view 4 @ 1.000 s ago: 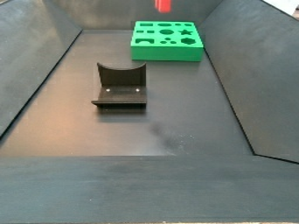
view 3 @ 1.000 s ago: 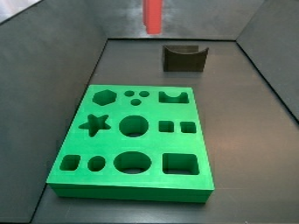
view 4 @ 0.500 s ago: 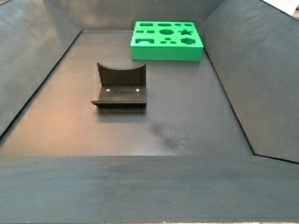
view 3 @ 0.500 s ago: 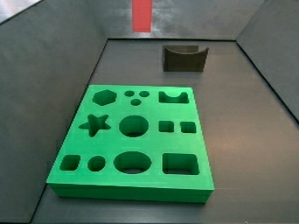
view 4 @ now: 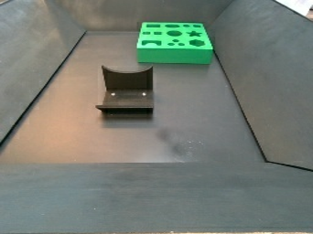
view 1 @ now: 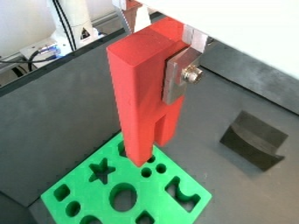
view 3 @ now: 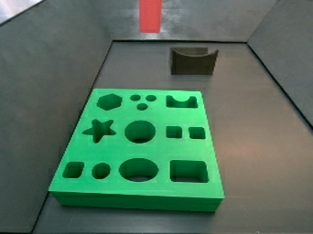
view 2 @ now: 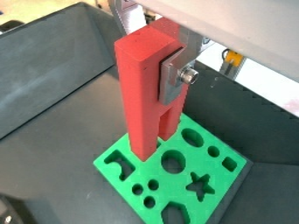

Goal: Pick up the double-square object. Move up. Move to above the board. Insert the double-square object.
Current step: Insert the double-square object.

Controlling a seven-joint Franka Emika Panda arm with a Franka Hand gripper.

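Block: the red double-square object (view 1: pixel 140 92) hangs upright, long axis vertical, two prongs pointing down toward the board; its lower end shows at the top edge of a side view (view 3: pixel 149 15).
Gripper: the gripper (view 2: pixel 158 70) is clamped on the block's upper part, a silver finger (view 1: pixel 179 74) flat against one side; it is high above the tabletop, out of both side views.
Board: green board (view 3: pixel 142 146) lies flat on the dark tabletop (view 4: pixel 171 128), directly below the block in both wrist views.
Fixture: dark fixture (view 4: pixel 124 90) stands apart from the board.
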